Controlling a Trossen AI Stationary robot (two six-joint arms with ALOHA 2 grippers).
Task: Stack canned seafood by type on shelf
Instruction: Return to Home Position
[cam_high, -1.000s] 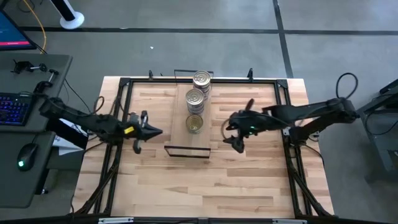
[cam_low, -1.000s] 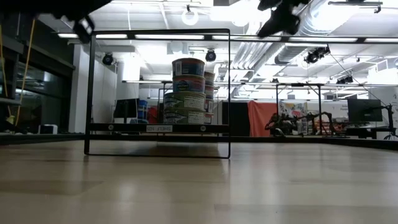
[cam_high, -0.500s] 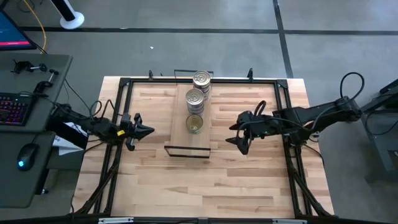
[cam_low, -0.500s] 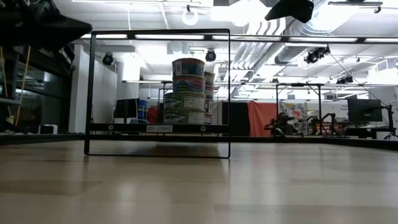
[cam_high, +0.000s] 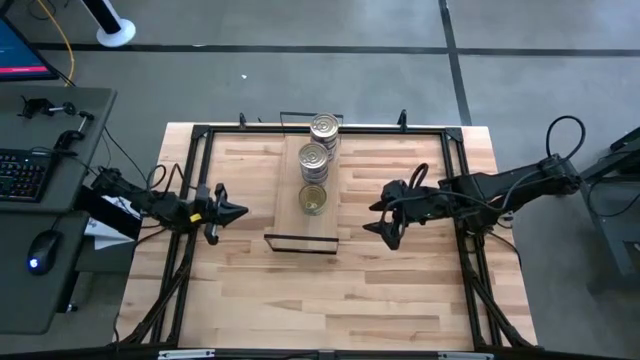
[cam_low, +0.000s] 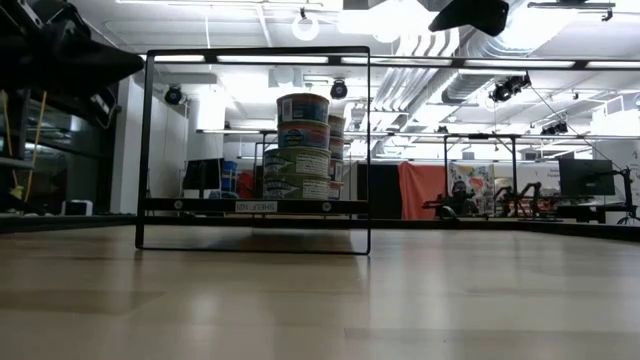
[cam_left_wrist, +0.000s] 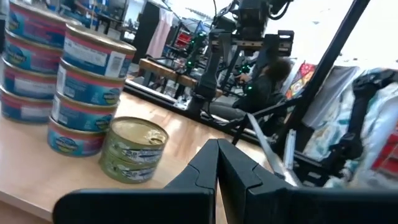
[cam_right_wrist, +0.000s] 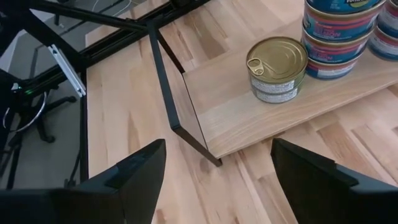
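Found the shelf (cam_high: 300, 228) lying lengthwise from the bench's (cam_high: 400, 290) far edge toward its middle, about midway between the left and right edges. Counted three stacks of canned seafood (cam_low: 303, 133) in a row along its board. Noted a silver-lidded far stack (cam_high: 324, 128) nearest the bench's far edge, with its full height cut off in the left wrist view. Noted next a blue-and-pink stack (cam_high: 314, 157), four tins high. Noted last a gold-lidded stack (cam_high: 313, 200) of two green-labelled tins, just beside the blue-and-pink one. Left bare: the end of the board toward the bench's near edge.

Saw the left gripper (cam_high: 240, 211) held over the bench close to its left edge, well apart from the shelf, tips aimed at it, jaws pressed together on nothing. Saw the right gripper (cam_high: 372, 217) between the shelf and the bench's right edge, jaws spread wide and empty.
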